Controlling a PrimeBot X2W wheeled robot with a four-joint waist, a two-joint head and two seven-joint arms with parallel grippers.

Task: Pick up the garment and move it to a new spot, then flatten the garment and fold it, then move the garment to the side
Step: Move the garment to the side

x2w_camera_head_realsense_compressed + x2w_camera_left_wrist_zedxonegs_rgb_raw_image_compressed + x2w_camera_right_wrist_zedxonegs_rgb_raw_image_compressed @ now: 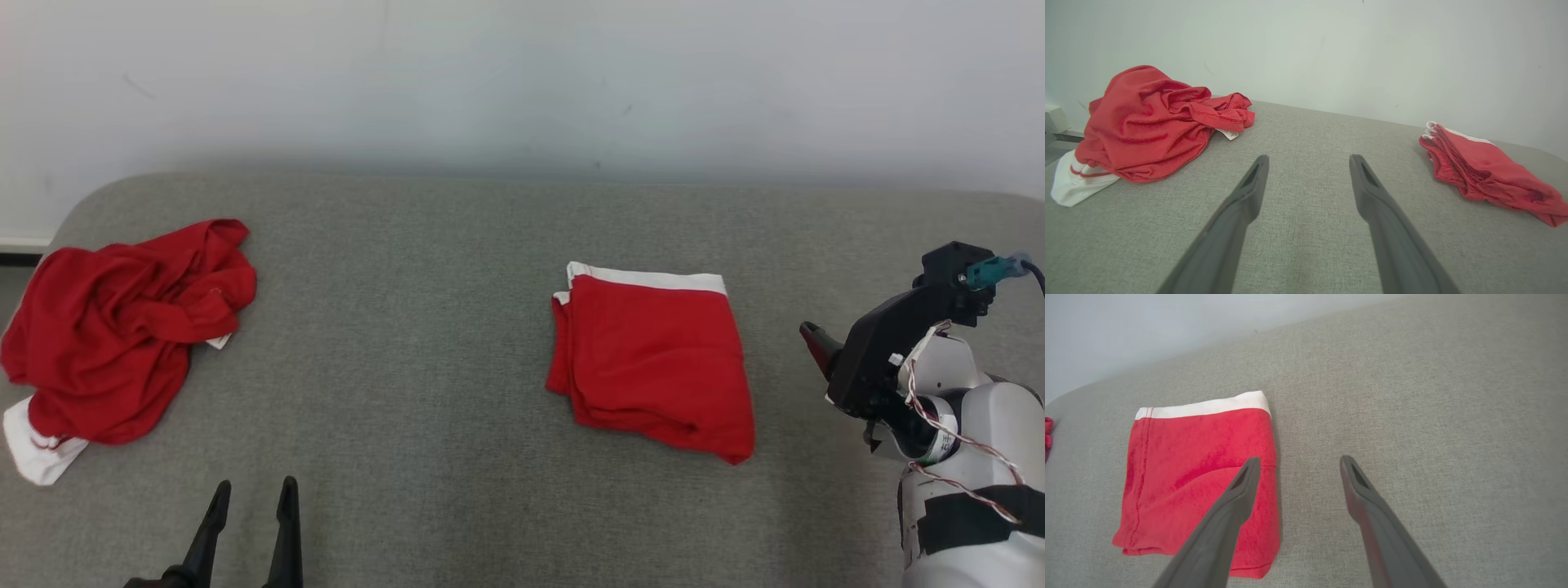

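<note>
Though beside pale wall [522, 82], grey upholstery [424, 343].

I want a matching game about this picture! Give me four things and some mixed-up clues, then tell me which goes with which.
Things:
1. crumpled garment
2. folded garment
3. left gripper
4. right gripper

Clues:
A. open and holding nothing, off the right side of the folded garment
B. neat red square with a white band along one edge
C. open and holding nothing, at the front, nearer the crumpled garment
D. bunched red heap at the left end of the grey surface

Pairs: 1-D, 2-B, 3-C, 4-A.
</note>
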